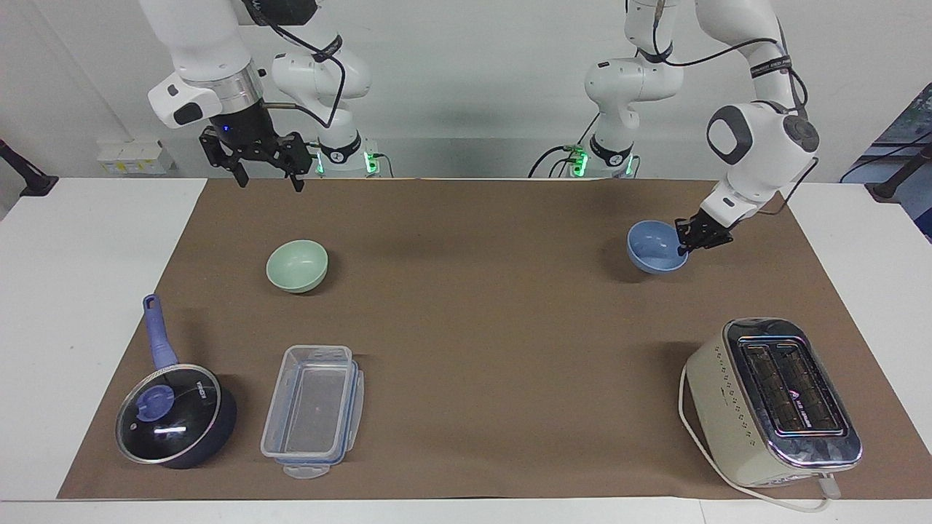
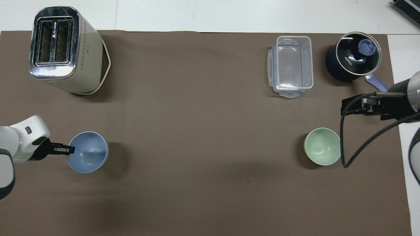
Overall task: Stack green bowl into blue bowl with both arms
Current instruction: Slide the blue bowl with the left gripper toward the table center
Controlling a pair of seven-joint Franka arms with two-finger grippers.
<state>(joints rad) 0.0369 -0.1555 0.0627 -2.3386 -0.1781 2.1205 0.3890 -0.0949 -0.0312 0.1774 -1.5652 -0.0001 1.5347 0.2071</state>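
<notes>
- Left gripper (image 1: 692, 240): closed on the rim of the blue bowl (image 1: 655, 249), one finger inside the wall and one outside. A rim pinch suits a thin-walled, open vessel. The bowl appears held just clear of the brown mat (image 1: 473, 327), toward the left arm's end of the table, its shadow falling beside it.
- Right gripper (image 1: 266, 164): fingers apart and pointing down, high over the mat's edge at the right arm's end. This arm waits, still well above its own bowl.
- Green bowl (image 1: 297, 266): upright on the mat, untouched, well apart from the blue bowl. Stacking is judged barely begun; the two bowls must first be brought together.
- Clear container (image 1: 313, 411) and lidded saucepan (image 1: 175, 415): side by side, farther from the robots than the green bowl, off the direct line between the bowls.
- Toaster (image 1: 772, 400): farther from the robots than the blue bowl, at the left arm's end.
</notes>
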